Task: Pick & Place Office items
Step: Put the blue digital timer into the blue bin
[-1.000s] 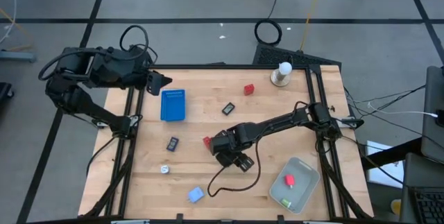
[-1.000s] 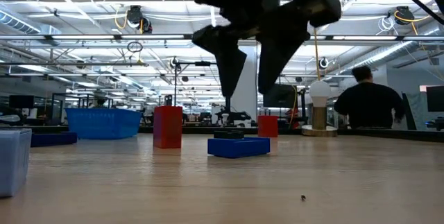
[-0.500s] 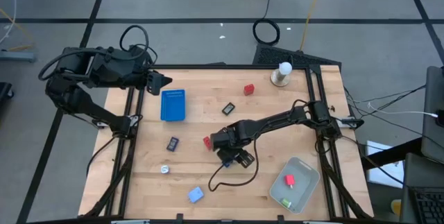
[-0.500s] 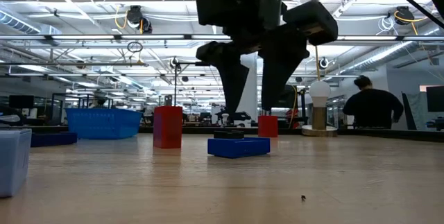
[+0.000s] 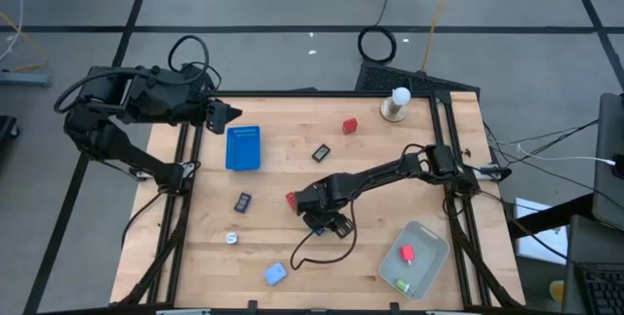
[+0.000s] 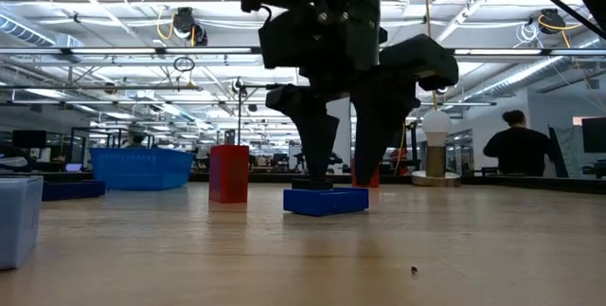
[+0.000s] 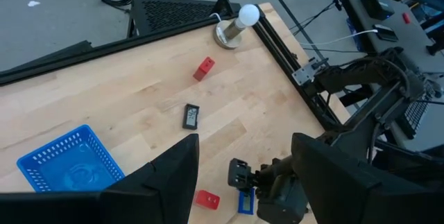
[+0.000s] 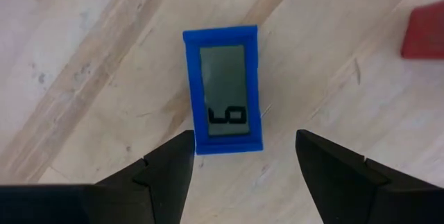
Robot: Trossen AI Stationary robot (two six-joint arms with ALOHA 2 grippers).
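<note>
Right gripper [image 8: 239,158] over the little blue framed piece with a grey digit window [image 8: 228,87]
Jaws spread wide, piece lying flat between the fingertips, untouched.

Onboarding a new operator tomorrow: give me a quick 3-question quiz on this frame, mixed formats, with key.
1. True or false: the right gripper is shut on the blue framed piece.
2. Which lies in the translucent tray? A) a red piece and a green piece B) a binder clip C) nothing
3. Fill in: the left gripper waits over the table's ____ corner, by the blue basket.

Key:
1. False; its fingers are open, one on each side of the piece.
2. A
3. far left
</note>
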